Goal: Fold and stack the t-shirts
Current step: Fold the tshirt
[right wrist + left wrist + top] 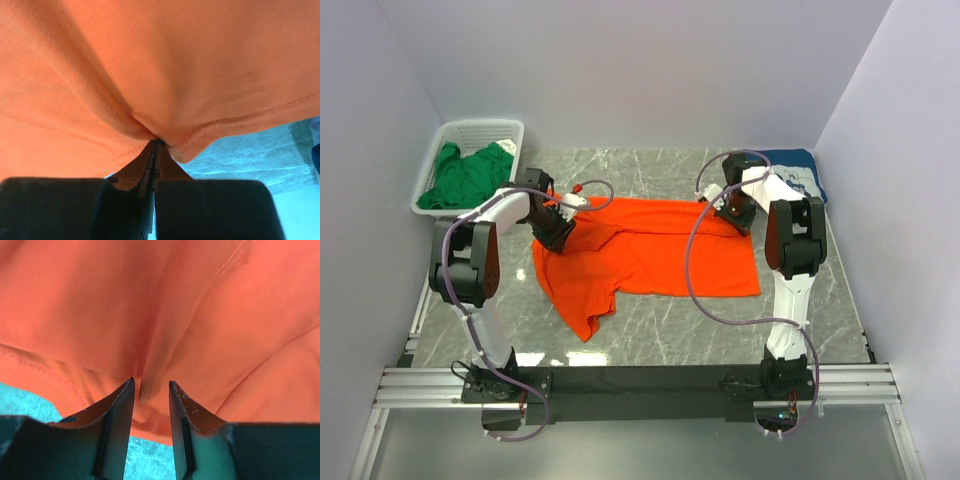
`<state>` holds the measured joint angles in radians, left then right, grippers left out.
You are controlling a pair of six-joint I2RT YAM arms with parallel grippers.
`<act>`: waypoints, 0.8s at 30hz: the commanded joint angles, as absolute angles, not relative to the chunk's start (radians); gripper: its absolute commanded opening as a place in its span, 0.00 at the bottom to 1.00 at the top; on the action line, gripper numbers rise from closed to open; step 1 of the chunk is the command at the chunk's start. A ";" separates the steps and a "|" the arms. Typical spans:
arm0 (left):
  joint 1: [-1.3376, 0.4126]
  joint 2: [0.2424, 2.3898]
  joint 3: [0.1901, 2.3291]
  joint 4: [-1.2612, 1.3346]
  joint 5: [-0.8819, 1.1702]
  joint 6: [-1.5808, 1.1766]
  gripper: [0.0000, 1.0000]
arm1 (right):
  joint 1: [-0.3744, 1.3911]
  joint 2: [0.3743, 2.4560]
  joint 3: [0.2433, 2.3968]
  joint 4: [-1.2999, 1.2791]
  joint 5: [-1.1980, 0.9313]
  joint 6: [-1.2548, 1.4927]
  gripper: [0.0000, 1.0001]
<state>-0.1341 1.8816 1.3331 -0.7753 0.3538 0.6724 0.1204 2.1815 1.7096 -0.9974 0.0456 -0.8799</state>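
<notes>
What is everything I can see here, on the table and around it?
orange t-shirt: one, bright orange, spread across mid-table
green t-shirt: one, green, bunched in the basket
navy t-shirt: one, dark blue with white print, far right corner
basket: one, white lattice, far left corner
table: one, grey marble
left arm, right arm: two, white and black, near edge
left tool: one, black, closing on an orange fold
right tool: one, black, pinching the orange hem

We list bright, even overhead light with soft shadows and a white glare patch on the counter [670,335] in the top view, and sharp wrist views where the orange t-shirt [200,315] glows saturated and the counter turns cyan.
</notes>
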 commanded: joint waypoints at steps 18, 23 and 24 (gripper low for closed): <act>-0.135 1.917 1.497 -1.072 0.440 0.790 0.01 | 0.124 2.186 1.770 -1.032 0.051 -0.876 0.00; -0.109 1.957 1.485 -1.069 0.426 0.773 0.01 | 0.126 2.183 1.776 -1.042 0.048 -0.879 0.03; -0.104 1.980 1.494 -1.077 0.433 0.770 0.02 | 0.126 2.181 1.781 -1.045 0.046 -0.879 0.05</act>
